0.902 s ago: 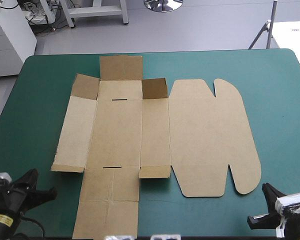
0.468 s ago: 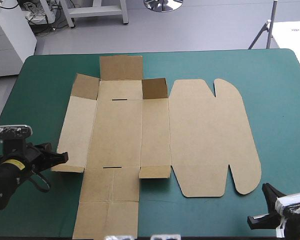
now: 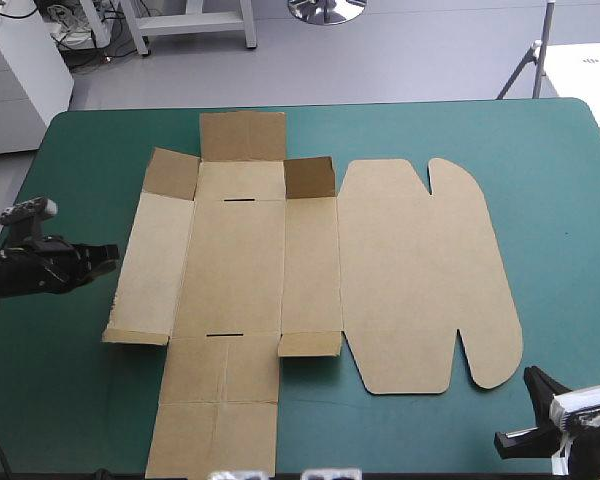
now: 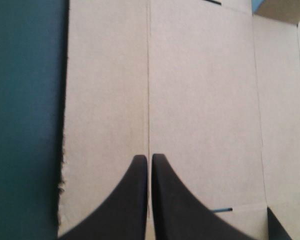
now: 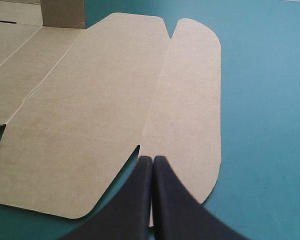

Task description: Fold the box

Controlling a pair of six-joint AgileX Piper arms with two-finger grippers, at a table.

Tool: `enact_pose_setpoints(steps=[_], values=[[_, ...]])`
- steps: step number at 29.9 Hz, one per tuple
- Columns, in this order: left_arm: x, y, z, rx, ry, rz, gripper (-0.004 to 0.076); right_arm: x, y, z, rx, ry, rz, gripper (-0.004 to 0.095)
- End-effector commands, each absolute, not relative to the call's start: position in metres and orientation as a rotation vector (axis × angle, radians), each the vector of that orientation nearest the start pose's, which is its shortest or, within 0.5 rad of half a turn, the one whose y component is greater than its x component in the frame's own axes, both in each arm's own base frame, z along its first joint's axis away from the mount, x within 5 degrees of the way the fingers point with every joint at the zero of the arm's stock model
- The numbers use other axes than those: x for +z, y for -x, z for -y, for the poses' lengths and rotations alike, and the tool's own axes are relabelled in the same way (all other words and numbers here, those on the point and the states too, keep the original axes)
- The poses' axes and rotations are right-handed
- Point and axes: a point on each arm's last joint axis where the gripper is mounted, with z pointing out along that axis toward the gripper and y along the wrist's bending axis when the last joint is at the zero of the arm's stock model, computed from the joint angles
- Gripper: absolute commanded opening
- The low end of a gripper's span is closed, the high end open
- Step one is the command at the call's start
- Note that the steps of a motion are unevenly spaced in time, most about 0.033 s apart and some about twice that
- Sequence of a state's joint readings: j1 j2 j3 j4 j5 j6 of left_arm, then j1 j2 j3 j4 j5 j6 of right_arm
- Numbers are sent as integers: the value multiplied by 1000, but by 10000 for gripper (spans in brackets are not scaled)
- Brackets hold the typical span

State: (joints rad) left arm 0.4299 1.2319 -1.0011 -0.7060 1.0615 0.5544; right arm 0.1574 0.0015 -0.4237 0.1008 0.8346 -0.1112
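The brown box (image 3: 280,270) lies flat and unfolded on the teal-green table (image 3: 565,200). It runs from the near edge almost to the far edge, mostly over the left half and the middle. Its broad lid panel with two rounded ears (image 3: 420,280) spreads out towards the right edge. Two small flaps (image 3: 310,177) at the far end tilt up from the sheet.

The left gripper (image 3: 108,256) hovers by the table's left edge, just beside the box's left panel. Its black fingers (image 4: 135,200) are pressed together in one point and hold nothing, with board stretching ahead of them.

The right gripper (image 3: 515,437) waits at the near right corner, clear of the board. Its fingers (image 5: 170,200) are likewise pressed together on nothing and aim towards the lid's near ear (image 5: 190,110).
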Motion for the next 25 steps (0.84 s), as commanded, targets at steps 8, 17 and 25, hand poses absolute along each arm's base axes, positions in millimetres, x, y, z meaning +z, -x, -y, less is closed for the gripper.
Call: enact_pose_setpoints(steps=[8, 17, 25], values=[[306, -281, -90, -681, 189, -2603, 12, 289, -13, -9, 145, 232, -1801, -19], [257, -313, -102, -880, 297, -2669, 11, 289, -13, -9, 145, 232, -1801, -19], [254, -314, -103, -861, 251, -2670, 12, 289, -13, -9, 145, 232, -1801, -19]])
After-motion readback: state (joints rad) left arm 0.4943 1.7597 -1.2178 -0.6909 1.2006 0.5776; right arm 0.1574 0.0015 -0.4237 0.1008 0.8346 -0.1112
